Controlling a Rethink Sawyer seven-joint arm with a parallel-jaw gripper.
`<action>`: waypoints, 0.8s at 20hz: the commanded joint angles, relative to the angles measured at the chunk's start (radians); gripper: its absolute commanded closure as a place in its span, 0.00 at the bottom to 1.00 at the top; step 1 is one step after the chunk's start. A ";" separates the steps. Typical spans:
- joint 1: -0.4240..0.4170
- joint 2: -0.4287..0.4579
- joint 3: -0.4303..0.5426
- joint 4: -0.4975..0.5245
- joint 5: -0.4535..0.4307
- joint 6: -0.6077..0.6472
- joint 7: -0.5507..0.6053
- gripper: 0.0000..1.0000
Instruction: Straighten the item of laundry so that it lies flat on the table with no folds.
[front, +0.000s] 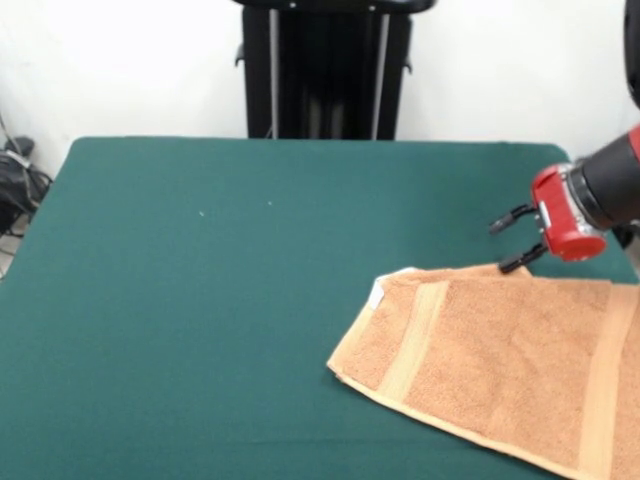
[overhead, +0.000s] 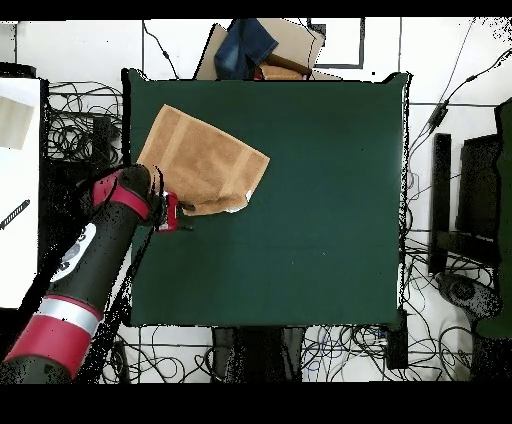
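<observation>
The item of laundry (front: 500, 360), an orange-tan towel with two paler bands, lies spread at the right front of the green table (front: 200, 300) and runs past the picture's right edge. A white tag (front: 377, 293) shows at its left far corner, where the edge looks slightly doubled. My gripper (front: 503, 246) hangs just beyond the towel's far edge, open, fingers pointing left, with nothing between them. The lower fingertip is close to that edge. In the overhead view the towel (overhead: 200, 155) sits near the table's (overhead: 320, 200) left side, and the gripper (overhead: 180, 216) is at its lower edge.
The towel's outer corner lies close to the table's edge (overhead: 132, 150). Tangled cables (overhead: 80, 130) surround the table. A cardboard box with blue cloth (overhead: 255, 50) sits beyond the top edge. A white surface (overhead: 20, 160) stands at the left.
</observation>
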 joint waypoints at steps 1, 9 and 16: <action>-0.021 0.082 0.023 -0.085 0.066 0.096 0.277 0.00; -0.027 0.120 0.008 -0.108 0.079 0.081 0.281 0.00; -0.023 0.124 0.002 -0.103 0.078 0.086 0.274 0.00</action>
